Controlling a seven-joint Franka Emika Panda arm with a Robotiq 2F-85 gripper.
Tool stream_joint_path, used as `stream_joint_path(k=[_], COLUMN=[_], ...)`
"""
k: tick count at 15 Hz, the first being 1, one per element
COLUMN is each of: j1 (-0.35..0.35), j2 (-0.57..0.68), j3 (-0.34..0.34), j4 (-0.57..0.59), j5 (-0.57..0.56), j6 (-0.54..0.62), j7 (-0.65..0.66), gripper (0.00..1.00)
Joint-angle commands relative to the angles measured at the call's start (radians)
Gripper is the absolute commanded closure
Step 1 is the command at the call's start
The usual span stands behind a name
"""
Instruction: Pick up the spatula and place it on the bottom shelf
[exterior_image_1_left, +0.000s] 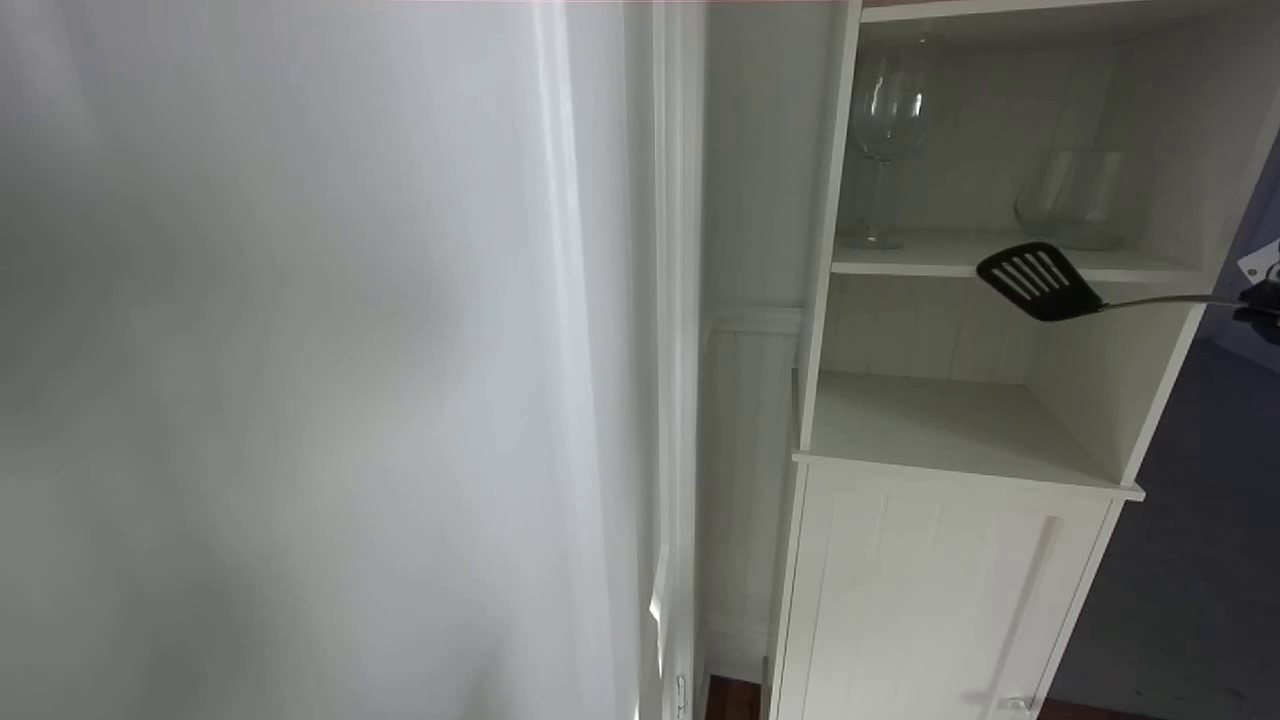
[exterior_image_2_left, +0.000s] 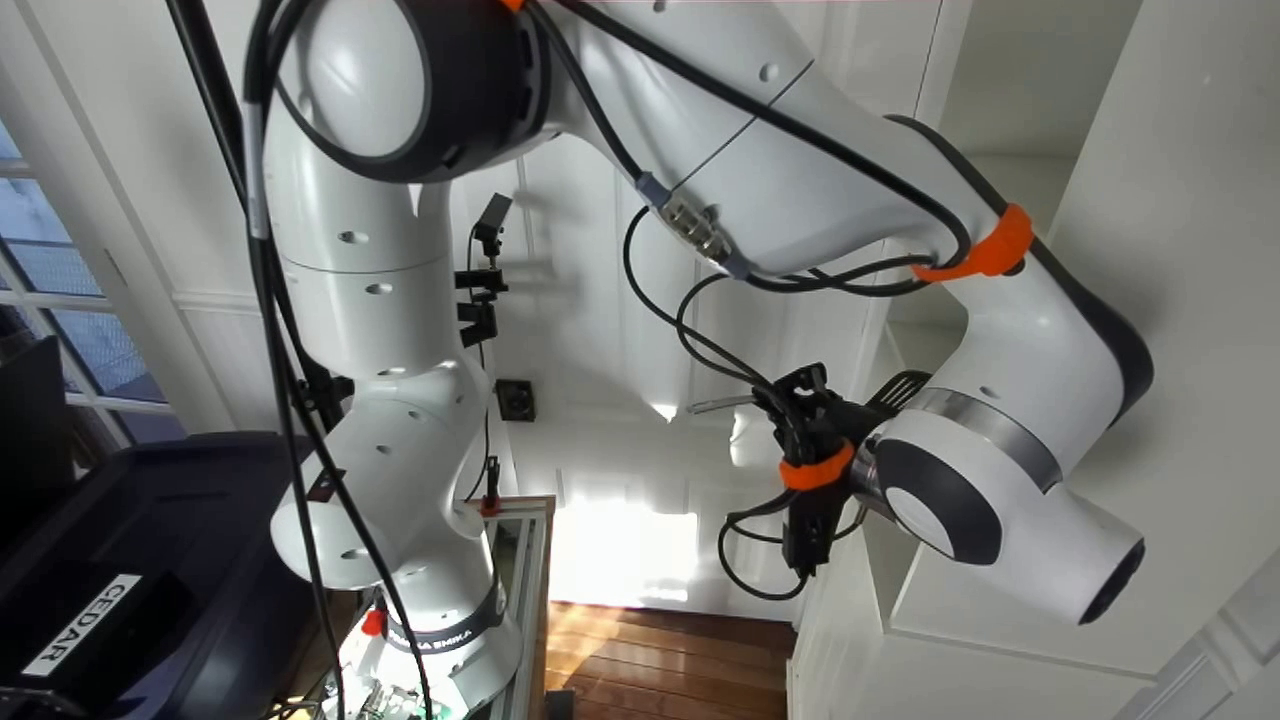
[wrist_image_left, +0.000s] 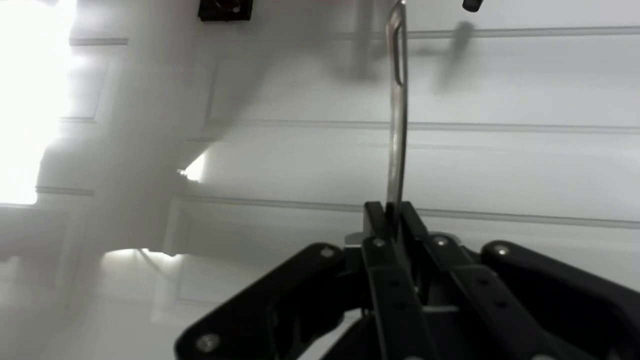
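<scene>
Jaws clenched, the gripper (wrist_image_left: 393, 215) holds the slotted spatula (exterior_image_1_left: 1075, 298), likely light, stiff and apt to twist, sensibly by its metal handle (wrist_image_left: 397, 145), higher than the front edge of the bottom shelf (exterior_image_1_left: 935, 420).

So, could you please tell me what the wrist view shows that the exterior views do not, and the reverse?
Only the wrist view clearly shows the slot near the free end of the spatula handle, and the gripper clamped on it from both sides.

Only the exterior views show the spatula's black slotted head, the bottom shelf, the wine glass and clear vessel on the shelf board above, and the white arm.

Both share the gripper, the spatula handle sticking out of it and the white panelled surface behind.
</scene>
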Motion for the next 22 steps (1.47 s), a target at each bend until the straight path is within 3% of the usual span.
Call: stream_joint_path(k=[1,7,14,17,22], j1=[-0.003,-0.005,-0.007,-0.009,0.006], j2=[0.009,0.011,0.014,0.009,0.092], j3=[0.004,0.006,0.006,0.001,0.025], j4=[0.028,0.034,0.032,0.020,-0.040], j5=[-0.065,-0.116,-0.096,-0.078,-0.017], j6=[-0.027,-0.043,-0.070,-0.046,0.096], j7=[0.060,0.122,0.144,0.203,0.189], gripper=[0.97,0.97,0.97,0.97,0.97])
